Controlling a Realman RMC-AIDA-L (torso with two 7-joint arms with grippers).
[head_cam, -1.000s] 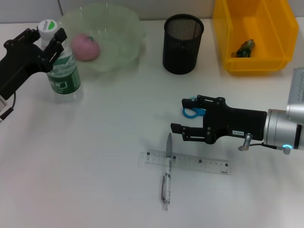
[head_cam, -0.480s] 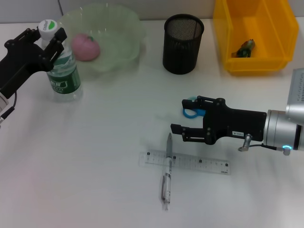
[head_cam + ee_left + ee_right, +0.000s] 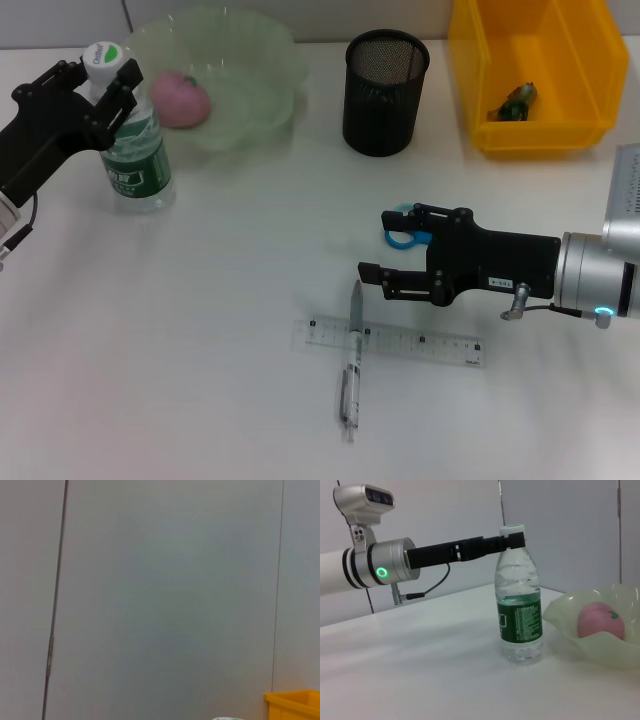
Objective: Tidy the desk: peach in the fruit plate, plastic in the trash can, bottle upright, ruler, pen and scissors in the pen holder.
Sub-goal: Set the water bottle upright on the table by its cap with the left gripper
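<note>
From the head view, the left gripper (image 3: pixel 97 78) has its jaws closed on the neck of the clear plastic water bottle with a green label (image 3: pixel 135 150), probably steadying it upright on the white table (image 3: pixel 200 330) beside the pale green fruit plate (image 3: pixel 262 60) holding the pink peach (image 3: pixel 181 99). The right gripper (image 3: pixel 385 250) hovers with jaws spread over the blue-handled scissors (image 3: pixel 401 236), presumably to grasp them; the clear plastic ruler (image 3: pixel 420 343) and grey pen (image 3: pixel 351 365) lie crossed nearby, the black mesh pen holder (image 3: pixel 385 92) beyond. The left wrist view shows mostly wall. The right wrist view confirms the bottle (image 3: pixel 520 610) stands upright, gripped near its cap.

White surface (image 3: pixel 200 330) bearing: ruler (image 3: pixel 390 342) with pen (image 3: pixel 351 368) laid across it; scissors (image 3: pixel 403 232) beyond the ruler; holder (image 3: pixel 385 92), bowl (image 3: pixel 250 90), upright bottle (image 3: pixel 130 140) and bin (image 3: pixel 535 130) farther back.
</note>
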